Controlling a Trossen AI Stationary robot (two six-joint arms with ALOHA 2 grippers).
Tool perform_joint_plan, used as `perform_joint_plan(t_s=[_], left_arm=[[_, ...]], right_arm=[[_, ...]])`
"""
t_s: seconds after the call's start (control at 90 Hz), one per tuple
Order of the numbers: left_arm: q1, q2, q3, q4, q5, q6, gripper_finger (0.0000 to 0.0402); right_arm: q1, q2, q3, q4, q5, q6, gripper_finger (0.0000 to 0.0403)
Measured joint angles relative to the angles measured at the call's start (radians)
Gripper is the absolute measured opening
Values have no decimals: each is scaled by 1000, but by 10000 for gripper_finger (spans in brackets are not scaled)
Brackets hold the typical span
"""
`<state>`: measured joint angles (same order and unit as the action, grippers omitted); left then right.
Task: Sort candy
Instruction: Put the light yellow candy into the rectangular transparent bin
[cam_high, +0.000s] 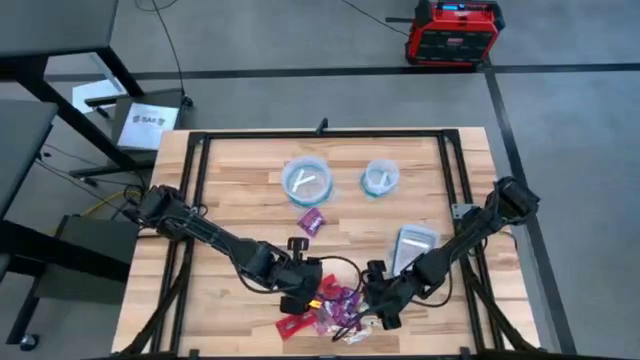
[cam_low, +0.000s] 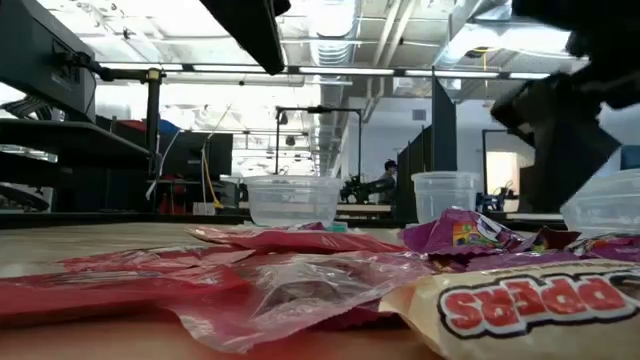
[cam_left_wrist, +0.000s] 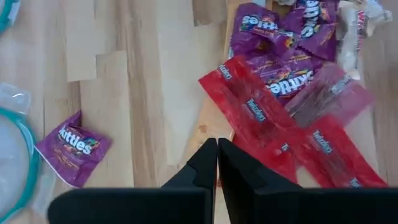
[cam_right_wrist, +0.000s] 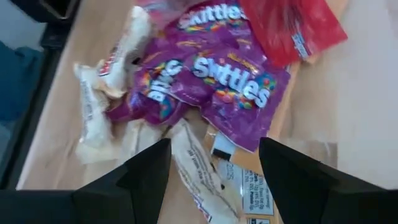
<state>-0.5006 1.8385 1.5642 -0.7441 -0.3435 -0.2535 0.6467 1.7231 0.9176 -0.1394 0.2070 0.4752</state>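
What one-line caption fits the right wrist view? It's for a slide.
Right claw open above a heap of purple candy packs, with whitish bars and a red pack alongside.

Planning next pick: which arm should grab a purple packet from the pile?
Right, likely. The right gripper hovers open directly over the purple packets; the left gripper is shut, at the red wrappers.
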Motion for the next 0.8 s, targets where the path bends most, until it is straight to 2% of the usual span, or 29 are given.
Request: perform_joint_plan(t_s=[0.067, 0.2, 0.356, 0.478, 0.6, 0.8], left_arm=[[-21, 0, 0, 8, -6, -2, 0], [-61, -2, -55, 102, -89, -28, 0], [-92, -15, -153, 309, -84, -89, 0], [-107, -16, -211, 411, -88, -87, 0], [-84, -52, -265, 415, -156, -104, 0], [-12, -201, -409, 445, -158, -111, 0]], right_arm=[[7, 1, 0, -6, 3, 29, 230], [13, -2, 0, -1, 4, 49, 230], [12, -4, 0, 5, 5, 52, 230], [12, -4, 0, 5, 5, 51, 230], [10, -4, 0, 4, 5, 49, 230], [6, -4, 0, 1, 6, 48, 230]])
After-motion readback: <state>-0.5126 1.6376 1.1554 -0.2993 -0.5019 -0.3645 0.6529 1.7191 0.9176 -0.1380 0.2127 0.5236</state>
